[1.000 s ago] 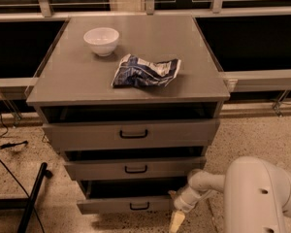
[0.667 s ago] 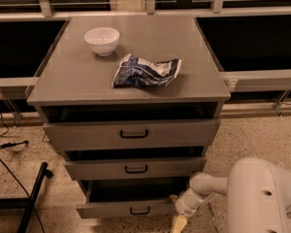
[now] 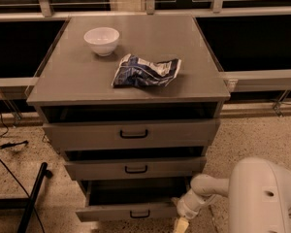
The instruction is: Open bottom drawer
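Nearest, at the lower right, the robot's white arm [image 3: 262, 198] bends left and down, low to the speckled floor. Its end effector [image 3: 180, 223] sits just beside the right end of the bottom drawer [image 3: 106, 211]; it is open and holding nothing. That drawer, lowest of 3 in the grey bench [image 3: 77, 81], stands partly open with its dark inside showing. A black pole [image 3: 31, 198] leans on the floor to the left, near loose cables [image 3: 5, 144]. Above are the middle drawer [image 3: 97, 169] and the top drawer [image 3: 87, 135]. On the bench top lie a crumpled blue bag [image 3: 145, 71] and, farther back, a white bowl [image 3: 102, 40].
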Robot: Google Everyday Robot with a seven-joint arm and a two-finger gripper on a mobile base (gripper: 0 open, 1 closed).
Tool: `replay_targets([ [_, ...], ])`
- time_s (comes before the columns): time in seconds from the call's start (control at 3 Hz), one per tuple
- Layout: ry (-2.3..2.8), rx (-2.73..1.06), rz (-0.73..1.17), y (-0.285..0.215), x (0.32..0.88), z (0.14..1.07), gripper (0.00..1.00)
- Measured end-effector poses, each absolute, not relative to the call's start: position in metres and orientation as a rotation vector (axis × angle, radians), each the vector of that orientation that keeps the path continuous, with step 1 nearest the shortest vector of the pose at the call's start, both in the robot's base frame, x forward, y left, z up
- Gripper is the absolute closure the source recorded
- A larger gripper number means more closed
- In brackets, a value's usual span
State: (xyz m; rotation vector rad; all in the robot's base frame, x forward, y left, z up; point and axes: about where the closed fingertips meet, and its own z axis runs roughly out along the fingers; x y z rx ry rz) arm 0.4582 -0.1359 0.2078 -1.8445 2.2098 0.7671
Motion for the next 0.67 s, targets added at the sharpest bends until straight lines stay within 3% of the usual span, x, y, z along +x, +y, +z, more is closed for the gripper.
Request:
replay_targets([
  [0.33,2.264,-1.867,0.792,-0.159,0.4076,0.226,0.0],
  [0.67,2.264,-1.867,0.792,-0.159,0.4076,0.226,0.0],
])
